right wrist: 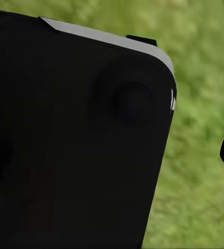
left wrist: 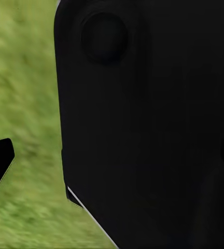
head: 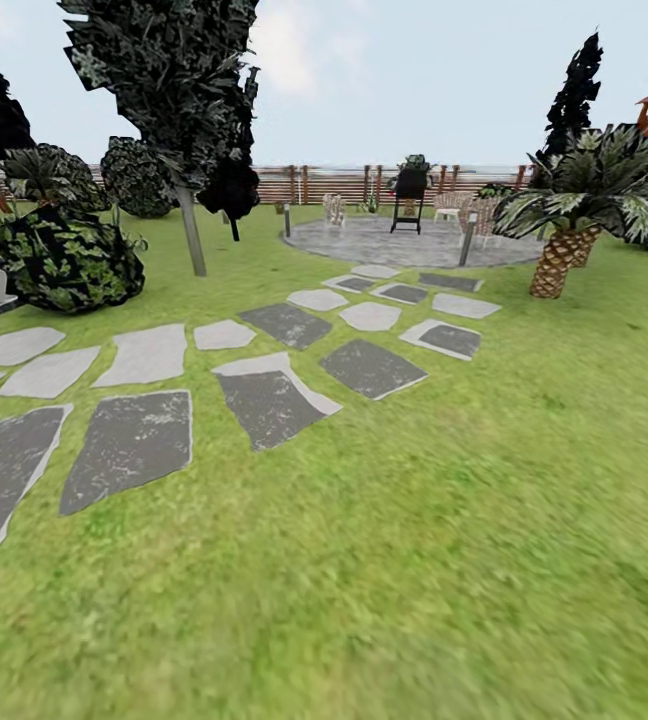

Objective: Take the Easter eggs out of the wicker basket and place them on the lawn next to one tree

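I see the lawn (head: 484, 520), mottled green grass, spreading across the garden from my feet out to the brown slatted fence. A tree (head: 192, 230) with a straight pale grey-tan trunk and dark, green-speckled foliage stands upright on the grass left of centre, beside the stepping stones.

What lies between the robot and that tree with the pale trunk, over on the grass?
Flat stepping stones cross the lawn before the tree, with a leafy bush off to one side. Nothing upright blocks a straight approach over the grass.
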